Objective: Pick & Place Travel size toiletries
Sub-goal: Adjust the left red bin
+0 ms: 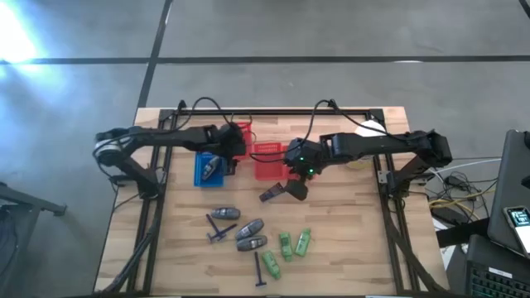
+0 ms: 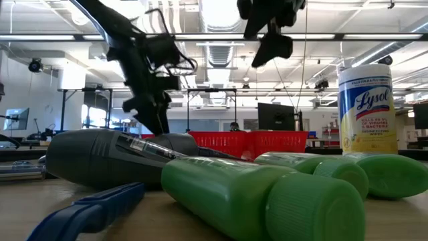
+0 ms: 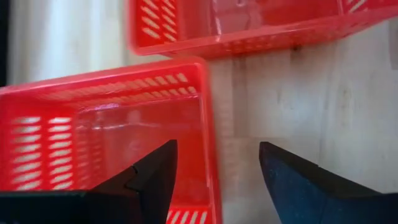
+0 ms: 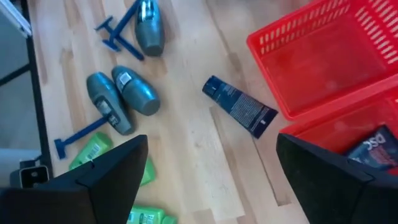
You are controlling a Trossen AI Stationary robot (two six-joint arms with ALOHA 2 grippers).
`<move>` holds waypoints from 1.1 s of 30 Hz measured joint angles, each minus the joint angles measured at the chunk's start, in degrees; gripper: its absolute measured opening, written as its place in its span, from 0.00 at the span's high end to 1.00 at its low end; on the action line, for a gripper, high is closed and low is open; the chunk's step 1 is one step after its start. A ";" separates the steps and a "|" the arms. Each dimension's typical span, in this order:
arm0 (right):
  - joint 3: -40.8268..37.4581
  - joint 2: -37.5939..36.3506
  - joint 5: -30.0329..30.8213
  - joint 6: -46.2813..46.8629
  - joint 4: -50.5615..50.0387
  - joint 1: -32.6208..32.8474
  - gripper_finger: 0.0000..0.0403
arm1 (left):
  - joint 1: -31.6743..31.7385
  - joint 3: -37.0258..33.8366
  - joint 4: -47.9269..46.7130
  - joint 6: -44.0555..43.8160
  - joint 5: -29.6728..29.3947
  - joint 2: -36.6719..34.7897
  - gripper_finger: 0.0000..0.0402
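The wooden table [image 1: 348,240] holds three red baskets [image 1: 267,160] and a blue basket [image 1: 207,170] near the back, with a big white tub [image 2: 364,107] off to the right side. The left gripper [image 1: 236,149] hangs over the red baskets with its fingers apart and nothing in them. The right gripper [image 1: 296,184] hangs just in front of a red basket, also wide apart and empty. A dark tube [image 4: 239,106] lies flat on the wood right beside that basket, under the right gripper. One dark packet [image 4: 373,149] is already inside a red basket. Closer to the front edge lie the grey bottles [image 1: 248,234], the green bottles [image 1: 291,244] and the thin blue razors [image 1: 258,273], all still on the table. It looks like the sorting is partway done, and the right arm seems to be between picks. Next, it likely needs to go down over the dark tube, line its fingers across the narrow sides, and squeeze.
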 joint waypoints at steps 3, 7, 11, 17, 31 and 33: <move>-0.24 -1.91 1.44 0.88 -0.40 0.11 0.13 | 0.00 1.06 -0.05 0.39 1.71 3.32 0.44; -0.51 -3.51 3.10 1.31 -1.89 0.23 0.15 | -0.25 2.24 -0.98 -0.09 1.93 5.38 0.47; -0.82 -4.32 4.18 1.30 -2.86 0.24 0.18 | -1.03 3.46 -3.29 -2.27 4.26 4.40 0.55; -1.57 -4.51 4.42 0.76 -2.89 0.22 0.21 | -4.43 3.67 -6.38 -9.74 11.20 2.77 0.64; -3.48 -4.51 4.38 0.37 -2.83 0.22 0.16 | -17.41 4.67 -11.73 -14.61 -2.90 -1.42 0.65; -3.51 -4.51 4.37 0.21 -2.80 0.22 0.15 | -18.20 4.68 -13.95 -14.59 -8.49 -4.79 0.65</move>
